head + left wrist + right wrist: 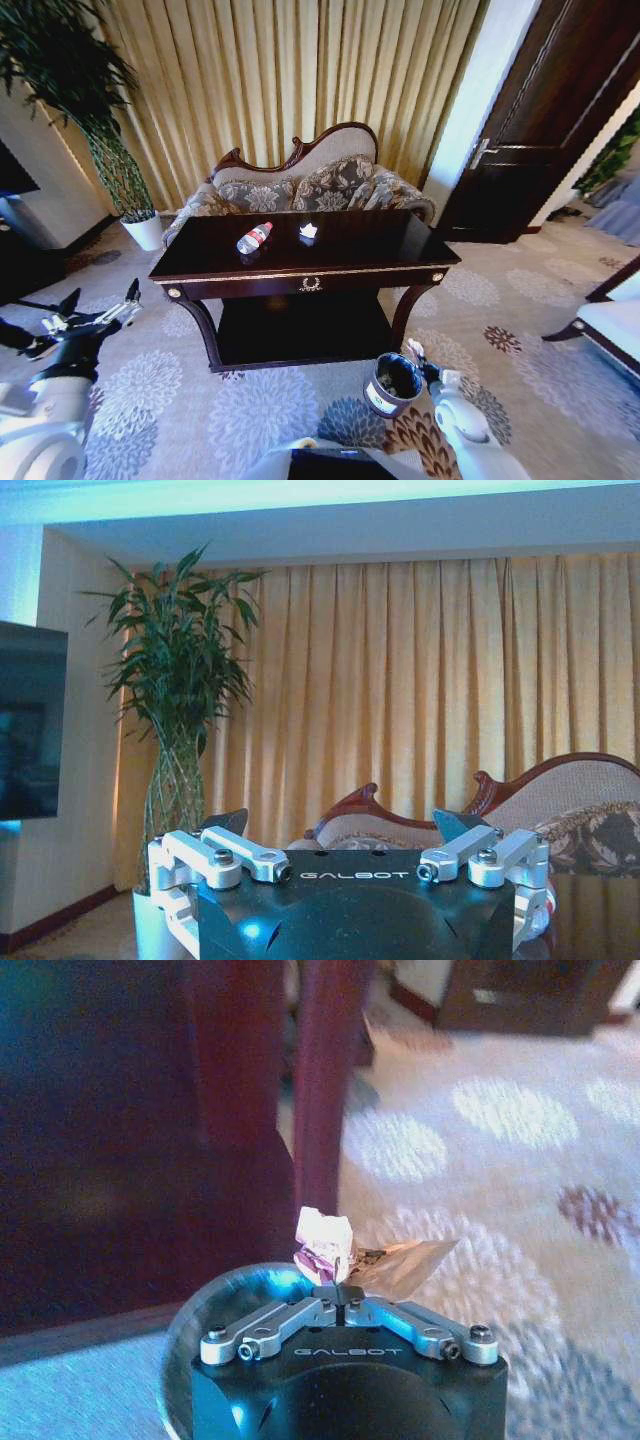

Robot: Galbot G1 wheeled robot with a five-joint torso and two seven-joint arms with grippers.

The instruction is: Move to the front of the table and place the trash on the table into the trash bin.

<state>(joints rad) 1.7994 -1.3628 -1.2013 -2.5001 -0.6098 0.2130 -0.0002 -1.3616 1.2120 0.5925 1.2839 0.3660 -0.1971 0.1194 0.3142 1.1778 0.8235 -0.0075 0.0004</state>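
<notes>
Over trash bin (393, 384) | right end effector (340, 1280) pinches paper scrap (322, 1240) | left end effector (100, 297) spread, empty

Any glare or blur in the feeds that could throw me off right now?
Head view: fisheye bend at the edges, curtain reflecting on the glossy table. Right wrist view: blue cast, background soft behind the paper scrap in the right gripper. Left wrist view: blue cast, curtain glowing.

Head camera overlooks the table (330, 262); wrist cameras sit low, facing forward.
</notes>
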